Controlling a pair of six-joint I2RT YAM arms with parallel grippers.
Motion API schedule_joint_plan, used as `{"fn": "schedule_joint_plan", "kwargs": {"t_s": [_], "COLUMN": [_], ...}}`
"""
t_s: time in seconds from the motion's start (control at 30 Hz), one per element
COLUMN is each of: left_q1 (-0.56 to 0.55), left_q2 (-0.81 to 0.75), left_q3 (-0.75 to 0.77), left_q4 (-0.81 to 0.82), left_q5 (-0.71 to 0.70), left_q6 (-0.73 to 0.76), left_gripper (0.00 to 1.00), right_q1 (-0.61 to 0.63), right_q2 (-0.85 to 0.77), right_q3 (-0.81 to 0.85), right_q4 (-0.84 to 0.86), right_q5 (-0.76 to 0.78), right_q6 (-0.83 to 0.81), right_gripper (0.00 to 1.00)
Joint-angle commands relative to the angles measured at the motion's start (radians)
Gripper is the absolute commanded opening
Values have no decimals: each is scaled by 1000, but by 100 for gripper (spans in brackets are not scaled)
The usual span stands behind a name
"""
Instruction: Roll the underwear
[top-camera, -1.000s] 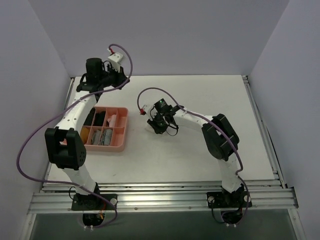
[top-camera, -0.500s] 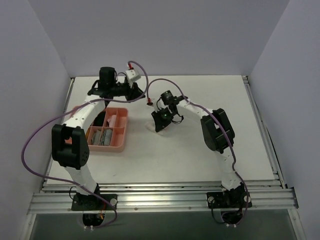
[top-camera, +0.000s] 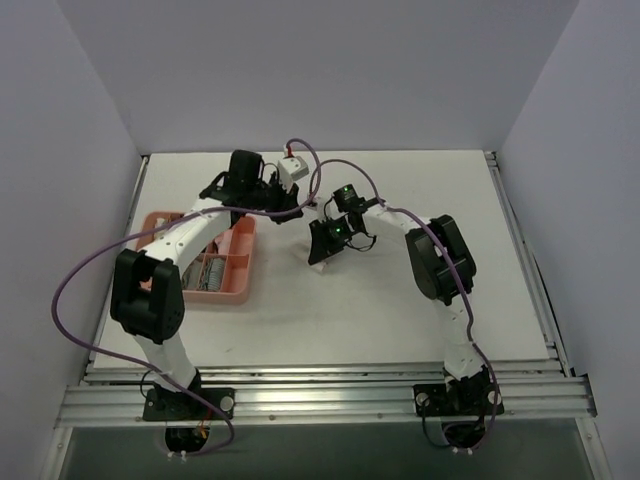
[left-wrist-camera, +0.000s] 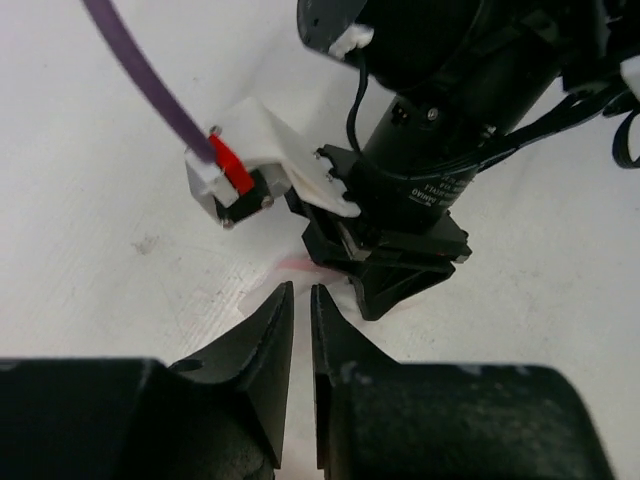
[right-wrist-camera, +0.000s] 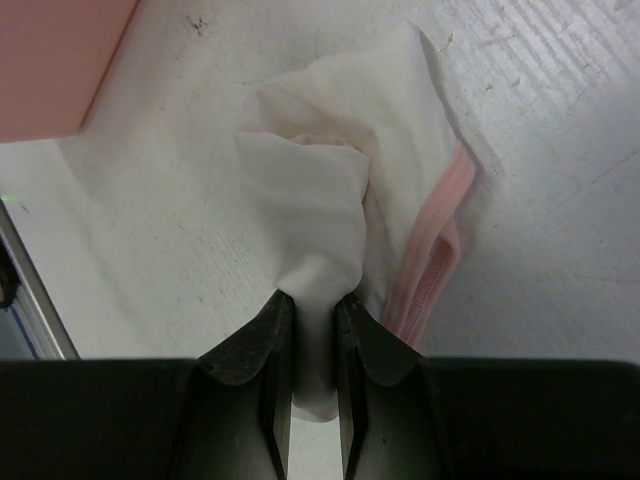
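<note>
The underwear (right-wrist-camera: 345, 190) is bunched on the table (top-camera: 400, 330), left of its middle and nearer the far edge than the near one. It is close to the right wall of the pink tray (top-camera: 247, 268) but apart from it, and the pink trim (right-wrist-camera: 440, 250) trails along one side. A fold of the white cloth is pinched between the jaws of the right gripper (right-wrist-camera: 313, 300). The left gripper (left-wrist-camera: 302, 292) is held just beside it, its jaws a narrow slit apart with nothing caught between them. The step in hand is judged to be the start of the roll, with little of it done: the cloth is crumpled rather than wound. For a tidy roll, the pinched fold should be gripped firmly and the cloth laid flat before it is turned, so that the trim is wound in. The left jaws would need to be opened wider before a free edge is taken. Care is called for, since the grippers are crowded together and the purple cable (left-wrist-camera: 150, 80) hangs close by
</note>
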Motion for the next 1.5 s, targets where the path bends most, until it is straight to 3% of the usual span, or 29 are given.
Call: {"fn": "schedule_joint_plan", "kwargs": {"t_s": [0.0,0.07,0.17,0.63,0.87,1.17,1.37,1.47], "left_q1": [-20,-43,-42,-57,-103,-114,-114,-111], "left_q2": [-86,-160,-206,-56,-33,114,150,159], "left_q3": [-171,-287,-461,-611,-718,-791,-844,-861], "left_q4": [261,506,720,964,1059,1234,1323,1354], "left_q5": [-88,-165,-231,-177,-274,-340,-363,-374], "left_q6": [-237,-374,-504,-612,-618,-663,-661,-666], "left_gripper": [20,22,24,16,17,16,17,16], "right_q1": [10,1,-10,-11,-1,12,18,32], "right_q2": [153,150,136,144,130,78,37,20], "right_q3": [-159,-191,-237,-259,-274,-331,-348,-351], "right_q4": [-78,-32,31,108,139,195,217,218], "right_q5": [126,80,12,46,63,118,150,163], "right_q6": [48,86,117,227,267,309,332,339], "right_gripper": [0,0,0,0,0,0,9,8]}}
